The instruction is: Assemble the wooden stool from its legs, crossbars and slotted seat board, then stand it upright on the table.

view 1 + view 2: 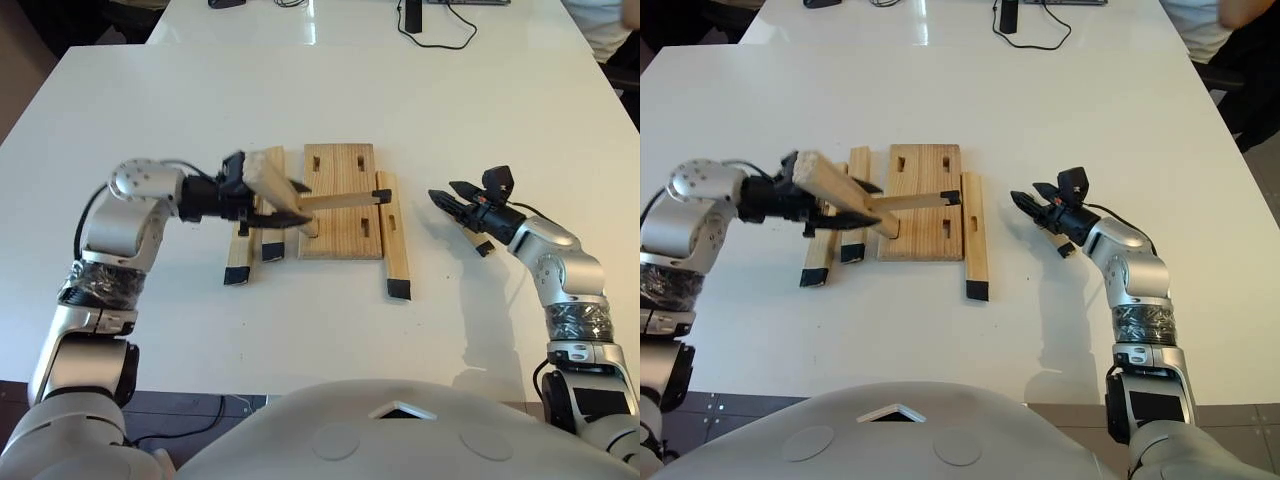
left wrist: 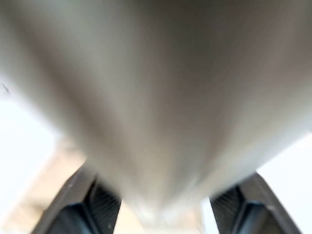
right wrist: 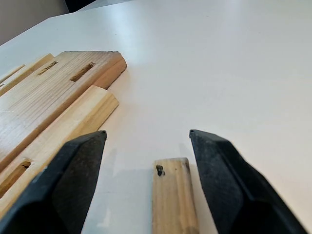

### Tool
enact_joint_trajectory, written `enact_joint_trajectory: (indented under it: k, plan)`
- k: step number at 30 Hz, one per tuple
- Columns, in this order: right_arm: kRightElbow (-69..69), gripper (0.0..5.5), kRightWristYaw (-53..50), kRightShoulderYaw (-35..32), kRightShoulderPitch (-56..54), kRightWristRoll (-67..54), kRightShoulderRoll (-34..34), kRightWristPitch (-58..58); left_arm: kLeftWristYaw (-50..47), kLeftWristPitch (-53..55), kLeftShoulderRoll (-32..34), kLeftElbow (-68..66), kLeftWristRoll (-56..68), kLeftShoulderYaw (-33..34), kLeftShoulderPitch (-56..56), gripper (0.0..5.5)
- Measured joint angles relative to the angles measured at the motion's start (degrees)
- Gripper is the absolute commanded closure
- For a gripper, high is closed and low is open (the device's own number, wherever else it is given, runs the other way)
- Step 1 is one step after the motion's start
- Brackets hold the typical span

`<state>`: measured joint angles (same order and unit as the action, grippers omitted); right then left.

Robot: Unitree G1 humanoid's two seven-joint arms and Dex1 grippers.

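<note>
A pale wooden leg (image 1: 266, 176) is clamped, tilted, by the left gripper (image 1: 285, 208), seemingly touching the slotted wooden seat board (image 1: 345, 235); the right gripper (image 3: 146, 134) is spread open above a short wooden crossbar (image 3: 173, 195).

The white table (image 1: 330, 100) is carrying the stool parts around its middle. The slotted seat board (image 1: 345, 235) is lying flat on it with its slots facing up. A long leg (image 1: 396, 245) is lying just beside the board's right edge and parallel to it, its black tip pointing toward the robot. On the board's left, two more legs (image 1: 238, 258) are lying side by side, their black tips also pointing toward the robot. A short crossbar (image 3: 173, 197) is lying alone, well to the right of the board. A second white table (image 1: 300, 25) is butting against the far edge and is carrying a black device (image 1: 412, 18) with a cable.
</note>
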<state>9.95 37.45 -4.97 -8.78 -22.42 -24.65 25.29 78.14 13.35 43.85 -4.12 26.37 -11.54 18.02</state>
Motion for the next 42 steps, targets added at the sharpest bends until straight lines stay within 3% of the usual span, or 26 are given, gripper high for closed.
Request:
enact_joint_trajectory:
  k: [5, 9, 14, 20, 25, 33, 37, 42]
  plan:
    - [-1.14, 2.35, -1.70, -2.18, 2.59, -0.01, 0.43, -1.39, -3.99, 1.09, 3.39, 4.78, -3.58, 3.24, -6.23, 2.39]
    - [-2.44, 2.35, -2.81, -2.55, 6.33, 0.02, 1.74, -2.94, -11.11, -2.17, 7.25, 5.11, -10.15, 7.28, -17.68, 2.39]
    - [-3.63, 2.35, -5.29, -3.71, 6.70, 0.00, 3.42, -3.18, -29.26, 0.69, -2.22, 6.07, -11.75, 11.80, -21.24, 2.39]
    - [-4.30, 2.35, -6.83, -5.01, 7.43, 0.01, 3.90, -3.29, -54.26, 22.48, -20.32, 24.27, -9.08, 13.48, -23.11, 2.39]
    - [-5.18, 2.35, -6.82, -5.04, 8.29, 0.01, 3.90, -2.90, -67.63, 31.29, -27.23, 28.73, -11.71, 14.66, -22.59, 2.39]
    - [-6.43, 2.35, -7.90, -4.68, 9.78, 0.02, 5.64, -3.62, -73.87, 32.23, -30.53, 30.70, -14.01, 18.38, -22.95, 2.39]
    - [-6.47, 2.35, -8.16, -4.49, 10.12, 0.03, 6.46, -4.78, -71.18, 32.90, -25.05, 27.59, -15.08, 19.47, -22.68, 2.39]
    - [-6.40, 2.35, -8.74, -4.47, 10.53, 0.02, 6.70, -5.35, -67.64, 35.32, -22.82, 26.88, -13.86, 19.86, -22.82, 2.39]
